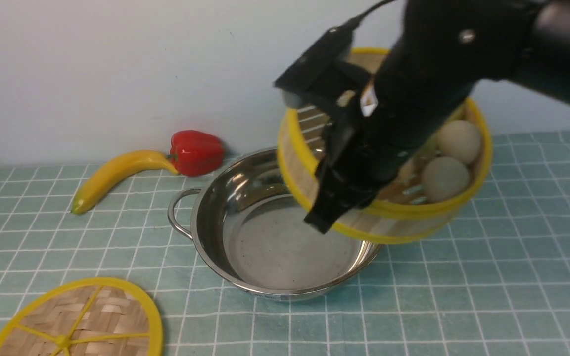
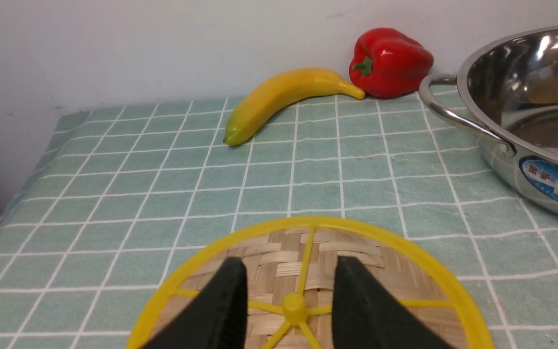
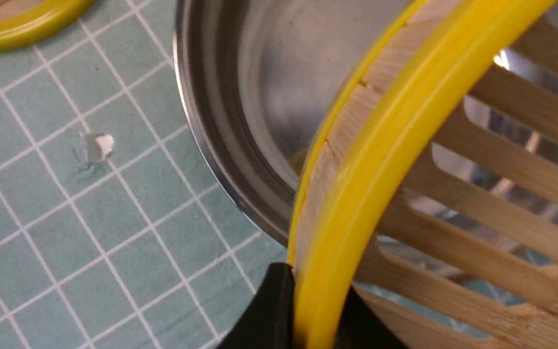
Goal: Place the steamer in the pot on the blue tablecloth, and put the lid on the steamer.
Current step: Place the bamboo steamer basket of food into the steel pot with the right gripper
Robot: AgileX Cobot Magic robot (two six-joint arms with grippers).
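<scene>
My right gripper (image 1: 332, 207) is shut on the near wall and yellow rim of the steamer (image 1: 413, 217) and holds it tilted in the air above the right side of the pot (image 1: 275, 242); it also shows in the right wrist view (image 3: 308, 310). The steamer (image 3: 395, 126) carries two pale round buns (image 1: 446, 178). The steel pot (image 3: 240, 121) stands empty on the blue tablecloth (image 1: 488, 287). The lid (image 1: 82, 321) lies flat at the front left. My left gripper (image 2: 291, 276) is open well above the table, pointing nearly level.
A yellow banana (image 1: 117, 175) and a red bell pepper (image 1: 196, 152) lie by the back wall, left of the pot. They also show in the left wrist view, banana (image 2: 279, 99) and pepper (image 2: 390, 63). A small white scrap (image 3: 97, 145) lies on the cloth.
</scene>
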